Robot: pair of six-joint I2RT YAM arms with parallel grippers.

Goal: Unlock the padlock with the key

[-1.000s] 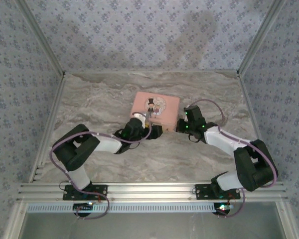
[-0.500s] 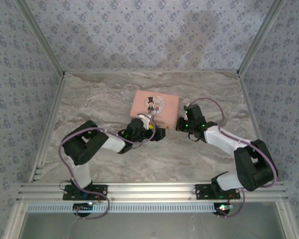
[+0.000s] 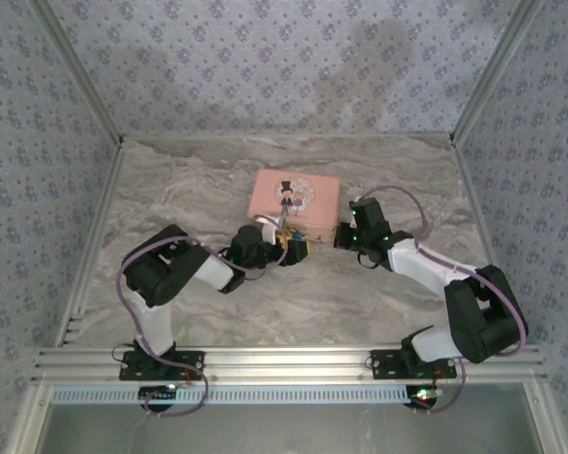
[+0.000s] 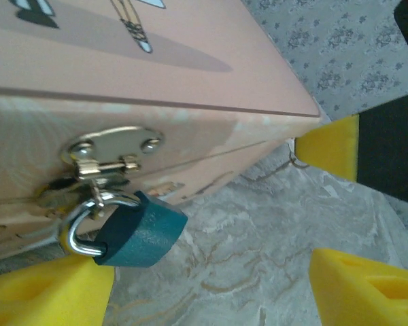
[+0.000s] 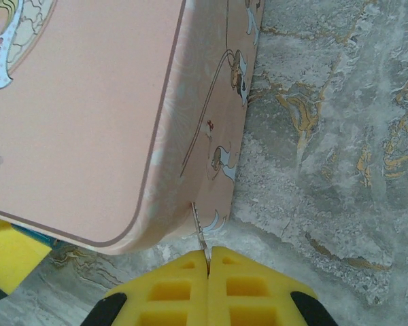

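The left arm (image 3: 170,270) has turned its gripper a little. The left gripper (image 4: 204,285) is part open by the padlock (image 4: 139,234); the right gripper (image 5: 209,261) pinches the key (image 5: 198,227).

Grainy-bodied padlock (image 4: 141,236), shiny metal shackle (image 4: 71,229) and clasp (image 4: 112,146), thin bright metal key (image 5: 199,227), smooth matt box (image 4: 211,146)

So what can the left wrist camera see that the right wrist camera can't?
Left wrist camera, not the right one: the teal padlock hanging by its silver shackle from the metal clasp on the front of the pink box, with the left gripper open, a yellow finger on each side. Both: the thin key pinched between the shut yellow fingers of the right gripper, close to the box's corner; the pink box and the marbled table.
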